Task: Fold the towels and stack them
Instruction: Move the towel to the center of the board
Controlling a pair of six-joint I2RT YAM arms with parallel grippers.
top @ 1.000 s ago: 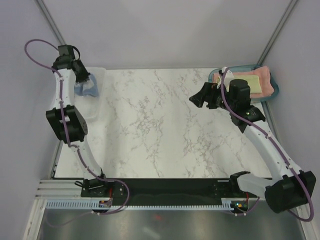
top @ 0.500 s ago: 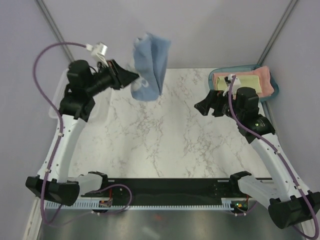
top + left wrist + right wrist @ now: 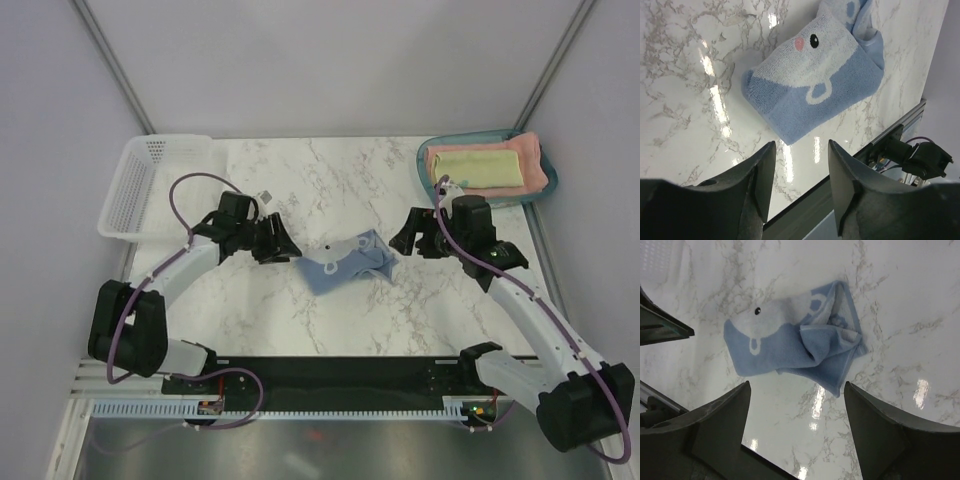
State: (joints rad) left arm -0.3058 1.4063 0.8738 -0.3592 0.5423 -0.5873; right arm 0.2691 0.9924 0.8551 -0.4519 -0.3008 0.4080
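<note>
A small grey-blue towel [image 3: 350, 262] with a white face print lies crumpled on the marble table [image 3: 300, 190], between the two arms. It also shows in the left wrist view as the blue towel [image 3: 815, 80] and in the right wrist view as the same towel [image 3: 795, 335]. My left gripper [image 3: 288, 250] stands open just left of it, holding nothing. My right gripper [image 3: 405, 235] is open just right of it, empty. A folded pale-yellow towel [image 3: 480, 168] lies on a folded salmon-pink towel [image 3: 538, 170] in the teal tray [image 3: 425, 152] at the back right.
A white mesh basket [image 3: 150, 180] stands at the back left edge of the table. The black rail with the arm bases [image 3: 340, 375] runs along the near edge. Grey walls close the space on three sides.
The left arm swung from the basket out over the table with the blue towel, then let it go; the towel now lies on the table. The right gripper moved down toward it.
</note>
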